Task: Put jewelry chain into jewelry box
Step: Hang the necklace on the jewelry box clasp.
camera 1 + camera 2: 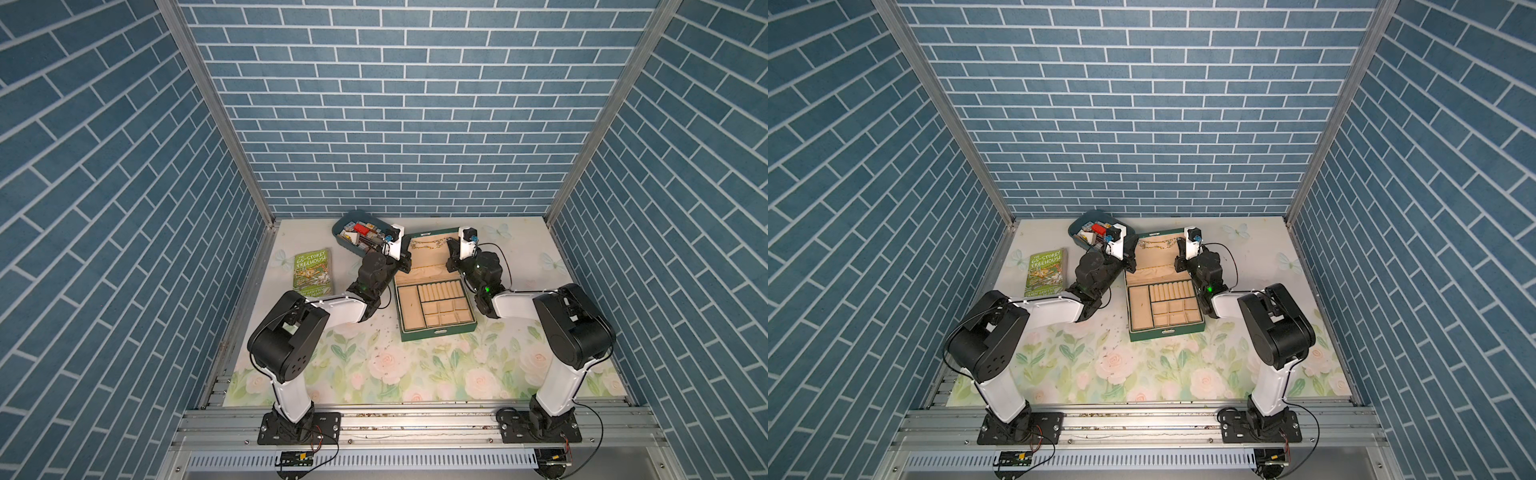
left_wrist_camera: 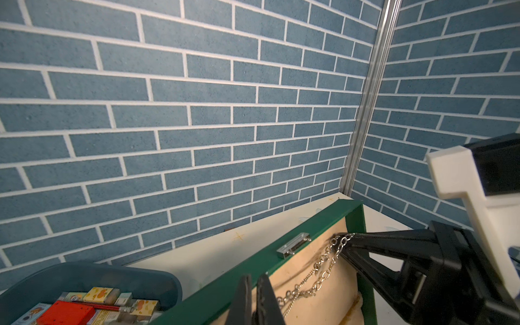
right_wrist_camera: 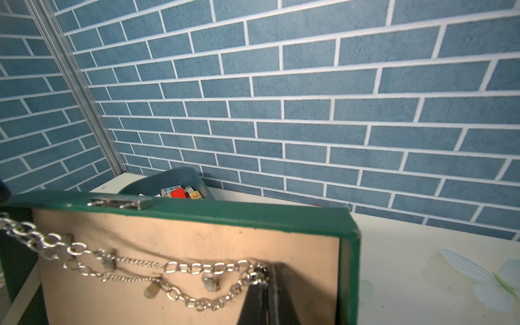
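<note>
A: So, where is the jewelry chain held?

B: It is stretched in two sagging strands across the beige lining of the raised lid of the jewelry box. One end is pinched in the closed right gripper. The other end is led to the left gripper, whose fingers are seen pressed together, so a grip there is judged likely.

A: How is the step best done?

B: Both ends should be lowered together and level, so that the links are laid inside the green walls, not draped over the rim. The lid should not be pushed backward. One end is best released first, the other only once the slack is settled.
</note>
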`<state>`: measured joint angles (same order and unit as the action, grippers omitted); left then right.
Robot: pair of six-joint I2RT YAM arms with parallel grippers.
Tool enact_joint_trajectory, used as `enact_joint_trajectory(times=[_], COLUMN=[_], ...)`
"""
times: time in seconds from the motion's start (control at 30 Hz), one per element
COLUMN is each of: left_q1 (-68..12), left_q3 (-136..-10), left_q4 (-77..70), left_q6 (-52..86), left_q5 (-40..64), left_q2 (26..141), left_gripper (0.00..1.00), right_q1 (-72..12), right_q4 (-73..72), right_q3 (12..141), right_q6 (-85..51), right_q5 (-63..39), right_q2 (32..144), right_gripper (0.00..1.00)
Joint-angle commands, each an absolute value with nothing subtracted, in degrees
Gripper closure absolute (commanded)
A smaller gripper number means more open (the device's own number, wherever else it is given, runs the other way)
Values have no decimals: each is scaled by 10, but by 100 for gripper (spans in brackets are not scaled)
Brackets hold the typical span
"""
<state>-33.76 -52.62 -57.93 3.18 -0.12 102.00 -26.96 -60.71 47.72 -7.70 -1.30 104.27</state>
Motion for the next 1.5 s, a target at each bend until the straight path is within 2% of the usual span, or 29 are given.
enact_joint_trajectory(times=[0.0, 1.47], left_q1=[-336, -346], left_q3=[-522, -526], left_q4=[-594, -564], left_q6=[38, 41], left_q5=[2, -15], left_q2=[1028, 1044], left_gripper=[100, 100], right_q1=[-273, -284], right_q4=[-632, -685], right_q3=[470, 430], right_q6=[-92, -90], right_q5=[-11, -22], right_q2=[1044, 1010], right_gripper=[100, 100])
